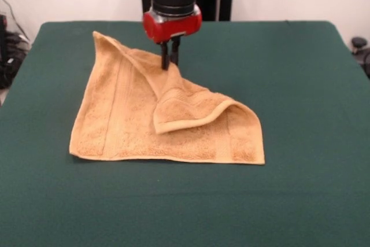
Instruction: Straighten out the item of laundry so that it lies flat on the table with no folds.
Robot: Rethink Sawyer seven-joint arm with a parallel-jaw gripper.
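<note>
Nearest the camera is bare green table (185, 206), nothing on it. Next back, the washcloth (115, 125) sits left of centre, its near hem lying flat and fairly straight from the left corner across to the right corner, so that edge looks done. Above it the trouble: a flap (188, 111) of the cloth is folded over onto the body, its rolled hem curving from the middle out to a raised hump on the right, where it stands a little off the layer below. Far left corner of the cloth peaks up toward the back of the table, with a diagonal crease running down from it. Behind the flap, the gripper (170, 56) hangs off the red and black arm, tips down on the cloth at the upper end of the fold; the two dark fingers look close together, pinched on the washcloth fabric there, though whether one layer or two is caught cannot be told from here. Judgement: step in hand is unfolding that flap. To do it well, hold only the top layer, lift just enough to clear the layer beneath, and carry it away from the near hem, toward the far right, so the folded part peels open rather than dragging the whole cloth. Risk: grabbing both layers shifts everything and keeps the fold. Release low so the corner doesn't curl back. Task roughly half done, as a guess.
</note>
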